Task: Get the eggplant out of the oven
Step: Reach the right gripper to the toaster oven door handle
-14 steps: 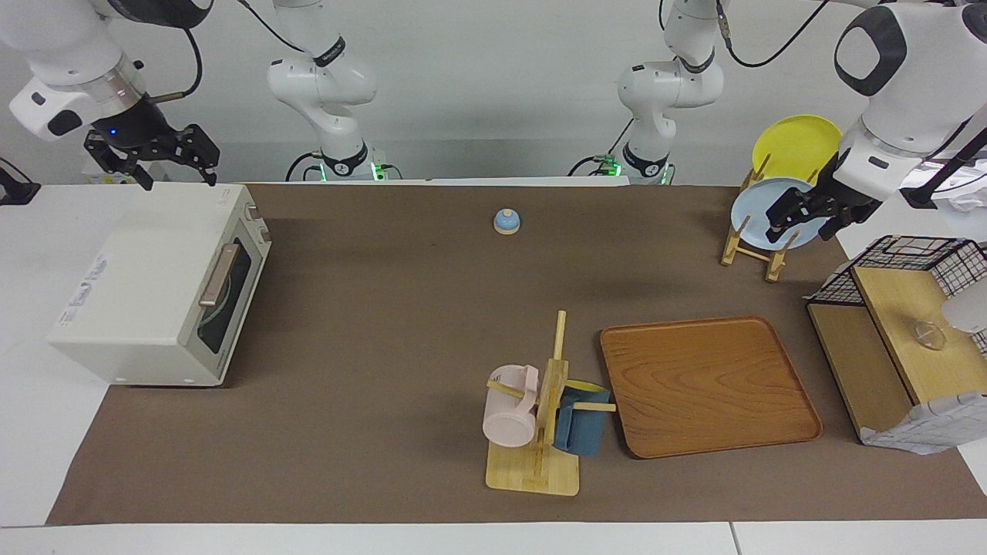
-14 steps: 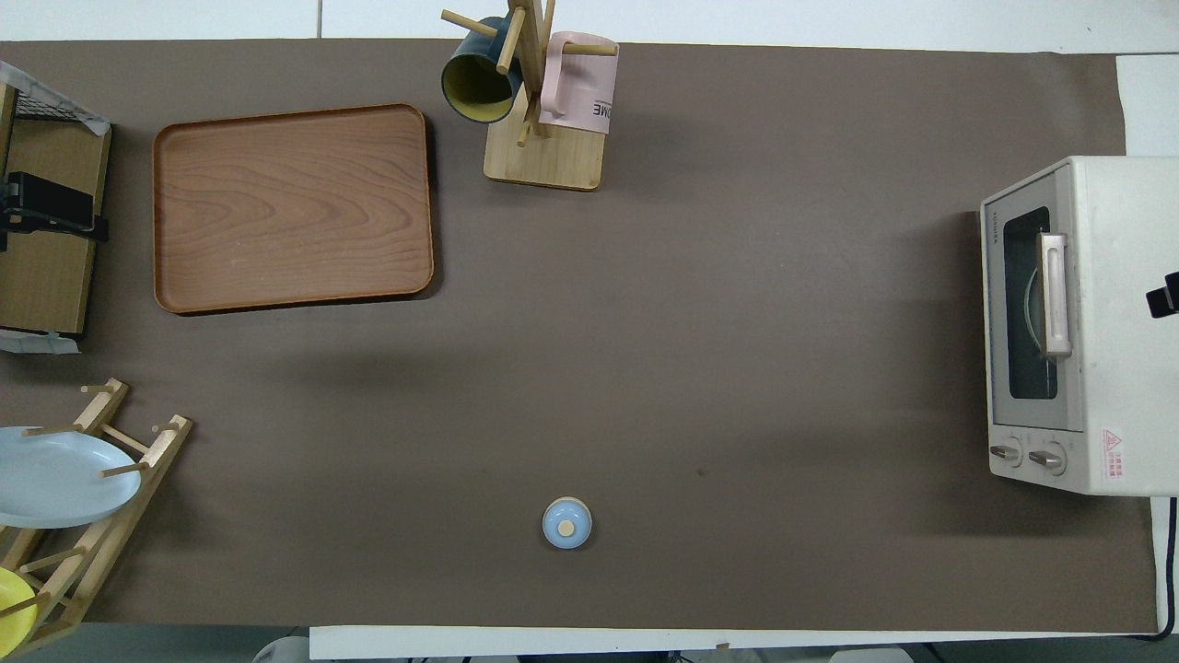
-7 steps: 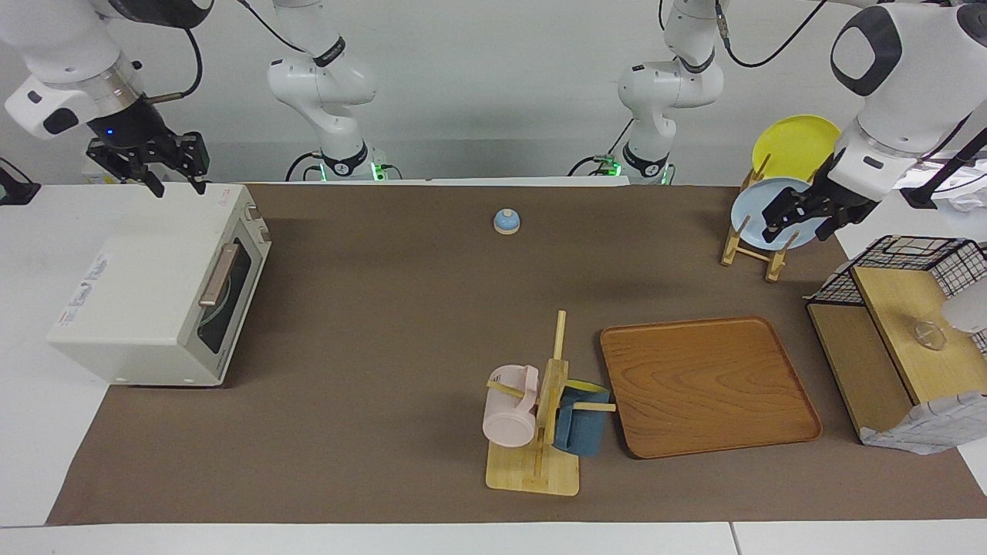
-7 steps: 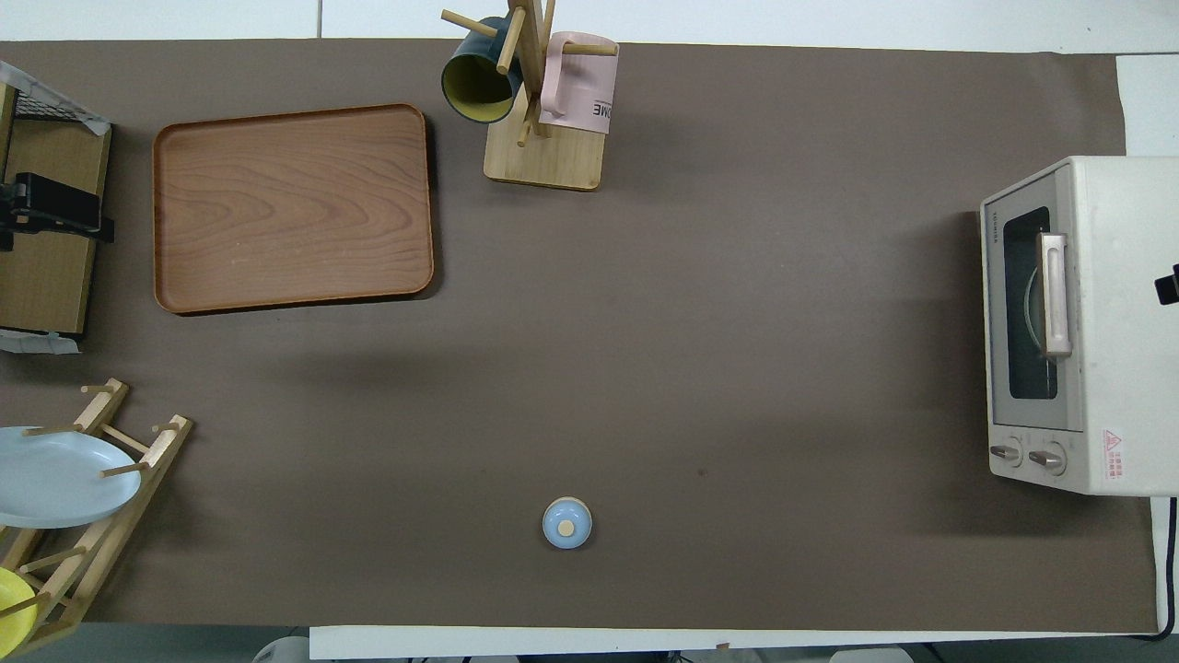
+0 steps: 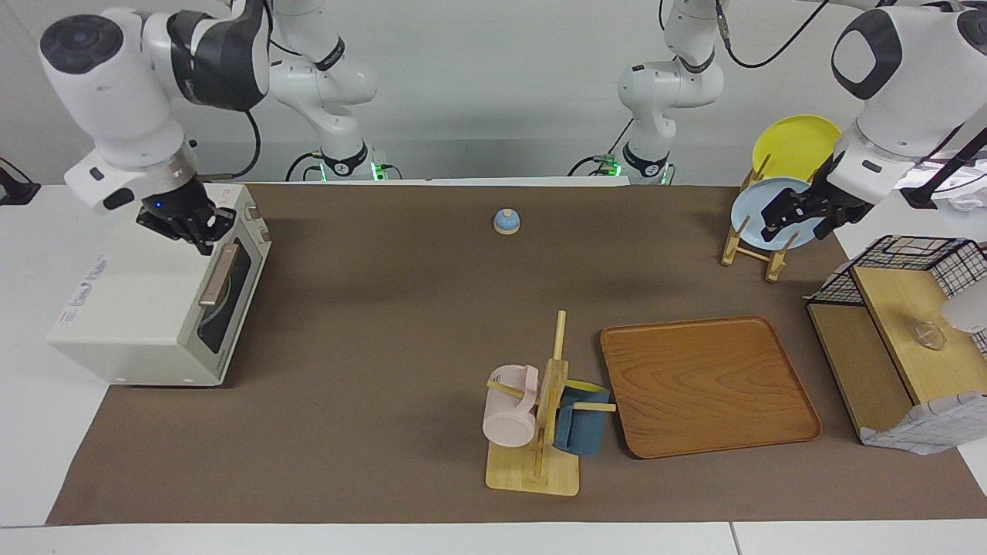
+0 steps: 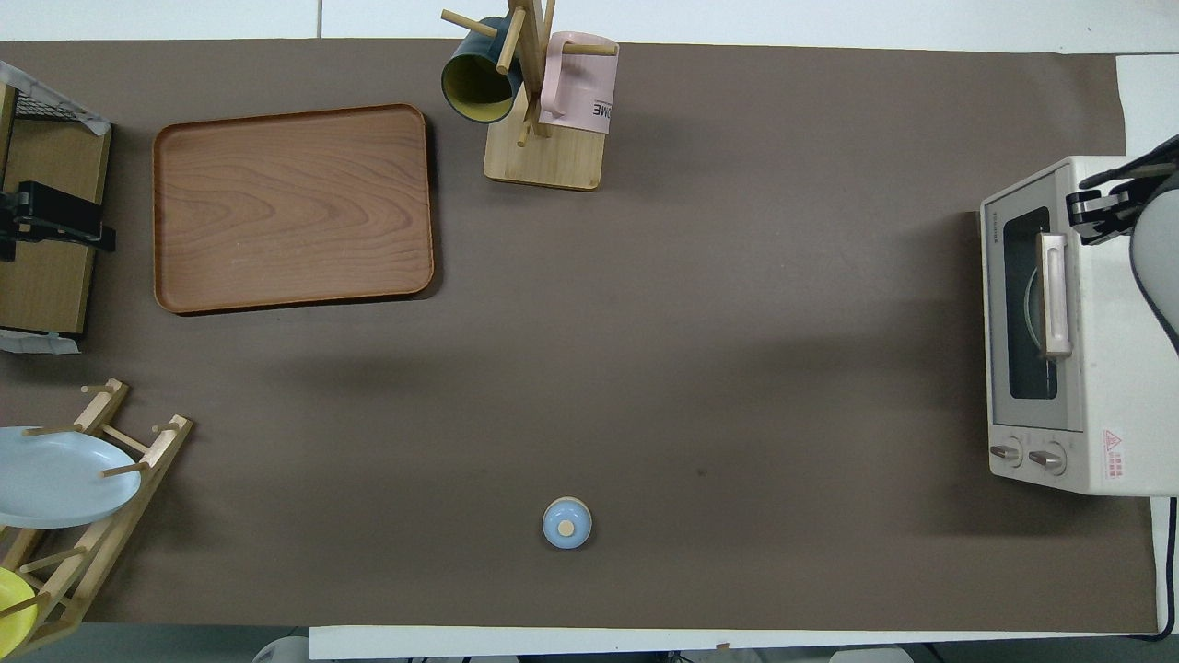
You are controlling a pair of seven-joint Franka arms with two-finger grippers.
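We are working at a white table covered by a brown mat (image 5: 370, 347), with a pale grey wall at the robots' end. Nearest to the robots a small blue bell (image 5: 506, 221) is standing on the mat, and toward the left arm's end a wooden plate rack (image 5: 752, 247) is holding a light blue plate (image 5: 752, 208) and a yellow plate (image 5: 794, 142). The left gripper (image 5: 798, 220) is hanging over this rack; it is waiting, and its fingers are spread.

At the right arm's end the oven (image 5: 146, 301) is sitting with its door closed. The eggplant is not showing in either view. The right gripper (image 5: 197, 231) is now hanging just over the oven's top front edge, close above the silver handle (image 5: 218, 274); half a second ago it was higher, over the oven's corner nearest the robots. We cannot tell the state of its fingers.

Farther away are lying a wooden tray (image 5: 705, 385), a mug tree (image 5: 540, 432) with a pink mug (image 5: 509, 416) and a blue mug (image 5: 580, 430), and a wire-and-wood shelf (image 5: 902, 324).
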